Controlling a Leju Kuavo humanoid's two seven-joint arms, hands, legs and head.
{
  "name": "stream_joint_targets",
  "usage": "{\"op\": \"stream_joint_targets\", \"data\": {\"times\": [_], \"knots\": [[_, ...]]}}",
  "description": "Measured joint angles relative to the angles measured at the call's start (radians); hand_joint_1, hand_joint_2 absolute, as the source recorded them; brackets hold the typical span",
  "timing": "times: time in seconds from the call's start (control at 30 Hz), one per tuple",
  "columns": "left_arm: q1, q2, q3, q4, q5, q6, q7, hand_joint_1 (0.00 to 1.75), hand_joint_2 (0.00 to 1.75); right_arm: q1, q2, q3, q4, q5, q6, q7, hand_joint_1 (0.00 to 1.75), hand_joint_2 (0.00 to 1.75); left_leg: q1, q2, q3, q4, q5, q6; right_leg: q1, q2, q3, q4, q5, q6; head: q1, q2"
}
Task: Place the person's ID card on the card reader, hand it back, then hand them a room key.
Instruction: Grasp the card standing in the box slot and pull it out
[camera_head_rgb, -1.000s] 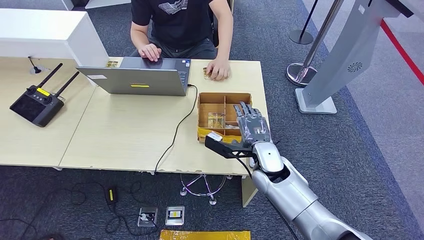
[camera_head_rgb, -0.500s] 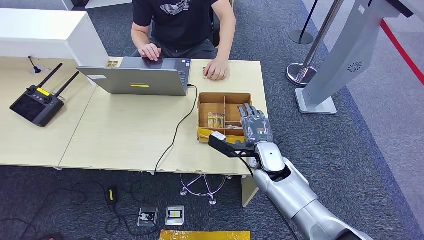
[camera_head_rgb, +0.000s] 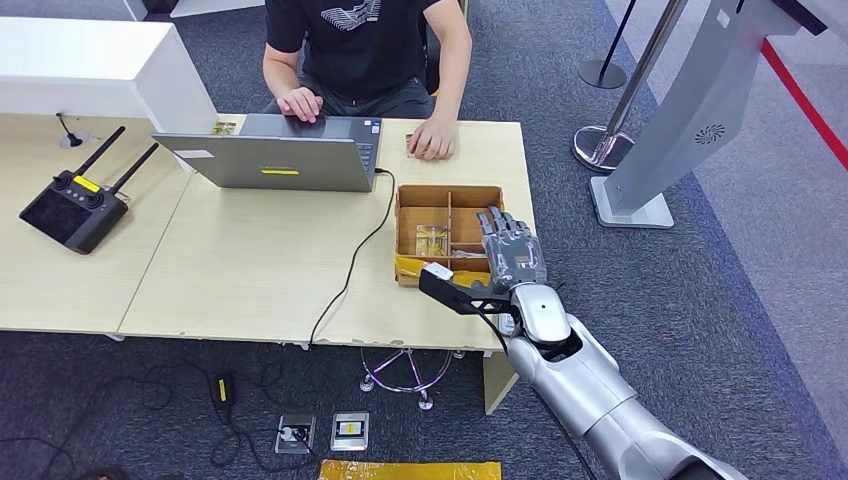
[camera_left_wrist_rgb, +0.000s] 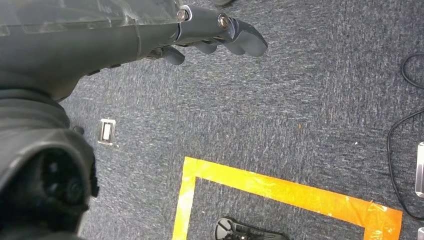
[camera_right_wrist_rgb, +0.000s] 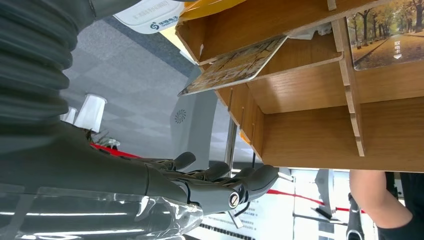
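We see our right hand (camera_head_rgb: 512, 258) held flat over the right part of the wooden divided box (camera_head_rgb: 447, 194) on the pale desk (camera_head_rgb: 250, 270), its fingers (camera_head_rgb: 497, 226) stretched out straight and slightly spread, with nothing between them. In the right wrist view the fingers (camera_right_wrist_rgb: 250, 181) hang beside the box's outer wall, apart from the wood. The room key cards lie inside the box: one card (camera_head_rgb: 432, 240) with a yellowish picture rests in a compartment just to the left of our fingertips, not touching them. From the wrist camera we see a card (camera_right_wrist_rgb: 234, 65) leaning tilted in one compartment and another with an autumn tree scene (camera_right_wrist_rgb: 387, 31) lying flat in the next, both well clear of our fingers. Our left hand (camera_left_wrist_rgb: 212, 34) hangs over the dark carpet near orange floor tape (camera_left_wrist_rgb: 280, 187), its fingers loosely curled and holding nothing that we can see. Across the desk a person (camera_head_rgb: 365, 50) sits at a laptop (camera_head_rgb: 275, 150), one hand (camera_head_rgb: 433, 139) resting on the desk over a small card-like object we cannot identify. A black remote controller (camera_head_rgb: 75, 205) lies at the desk's left end.
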Motion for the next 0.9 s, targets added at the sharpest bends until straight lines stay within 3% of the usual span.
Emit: {"op": "stream_joint_targets", "data": {"times": [0.47,0.9], "knots": [[-0.010,0.000,0.000,0.000,-0.017,-0.002,0.018,0.00,0.00,-0.002,0.003,-0.003,0.012,-0.005,-0.001,-0.008,0.00,1.75,0.000,0.000,0.000,0.000,0.000,0.000,0.000,0.000,0.000,0.000,0.000,0.000,0.000,0.000],[-0.028,0.000,-0.001,0.000,-0.022,-0.004,0.035,0.00,0.00,-0.022,0.031,-0.004,0.106,-0.007,-0.060,-0.016,0.00,1.75,0.000,0.000,0.000,0.000,0.000,0.000,0.000,0.000,0.000,0.000,0.000,0.000,0.000,0.000]]}}
